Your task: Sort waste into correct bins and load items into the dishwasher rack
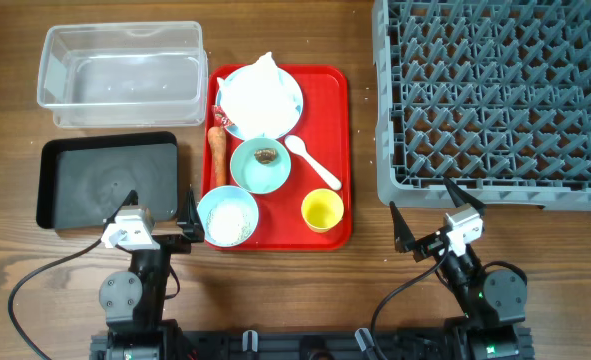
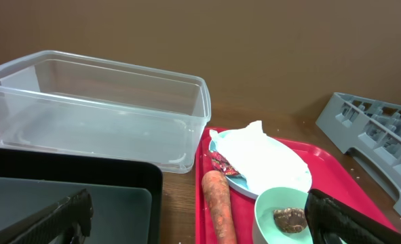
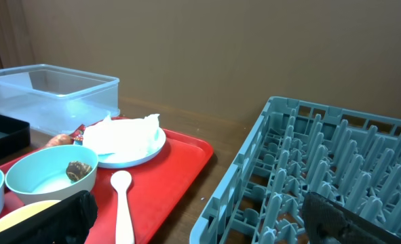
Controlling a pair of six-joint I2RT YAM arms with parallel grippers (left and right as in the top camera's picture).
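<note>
A red tray (image 1: 337, 150) holds a light blue plate (image 1: 293, 100) under a crumpled white napkin (image 1: 260, 90), a red wrapper (image 1: 218, 113), a carrot (image 1: 218, 155), a teal bowl (image 1: 261, 166) with a brown scrap (image 1: 267, 155), a light blue bowl (image 1: 228, 215) of rice (image 1: 230, 221), a yellow cup (image 1: 322, 211) and a white spoon (image 1: 313, 162). The clear tub (image 1: 121, 75) and black tray (image 1: 107, 180) lie left, the grey rack (image 1: 495, 95) right. My left gripper (image 1: 160, 213) and right gripper (image 1: 435, 212) are open and empty near the front edge.
In the left wrist view the carrot (image 2: 218, 203) lies beside the teal bowl (image 2: 281, 217), with the tub (image 2: 95, 108) behind. In the right wrist view the spoon (image 3: 122, 203) lies between the teal bowl (image 3: 47, 176) and the rack (image 3: 322, 169).
</note>
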